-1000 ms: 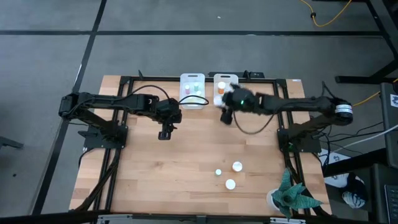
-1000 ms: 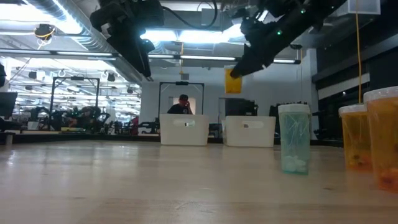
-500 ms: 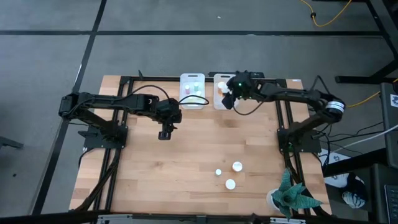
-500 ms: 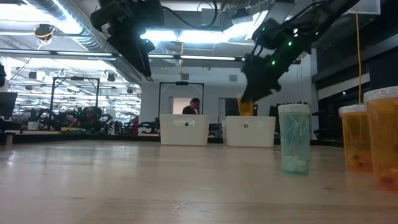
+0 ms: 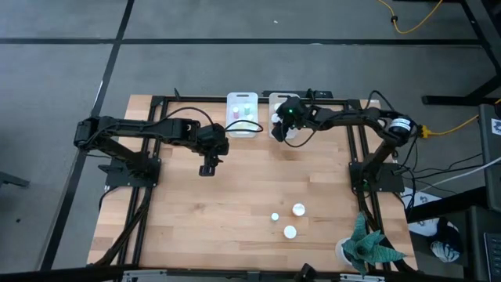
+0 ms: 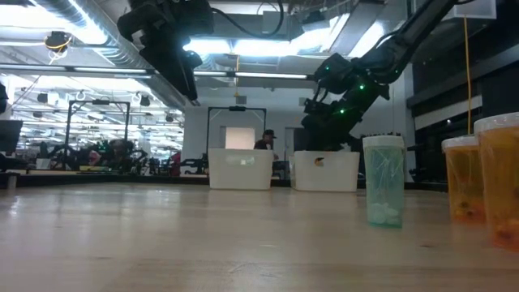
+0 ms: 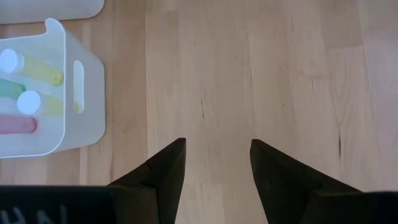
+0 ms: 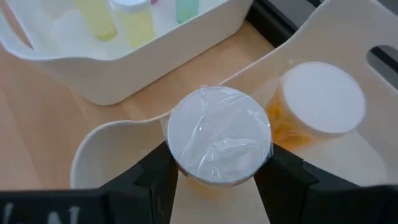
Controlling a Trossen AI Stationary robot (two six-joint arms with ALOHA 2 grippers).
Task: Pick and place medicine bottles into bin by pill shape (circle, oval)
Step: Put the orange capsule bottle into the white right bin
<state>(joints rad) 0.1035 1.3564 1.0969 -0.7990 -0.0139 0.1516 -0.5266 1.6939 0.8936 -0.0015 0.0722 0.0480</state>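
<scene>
Table: three bottles stand near its front edge. Right bin: right gripper inside, fingers clamped on an orange bottle, beside another bottle. Left gripper hangs open, empty, beside left bin.

Two white bins sit side by side at the table's twelve o'clock edge: the left bin and the right bin. Three white-capped bottles stand loose toward five o'clock. The left bin shows four small pastel bottles; the right bin shows two orange bottles: one standing, one gripped.
</scene>
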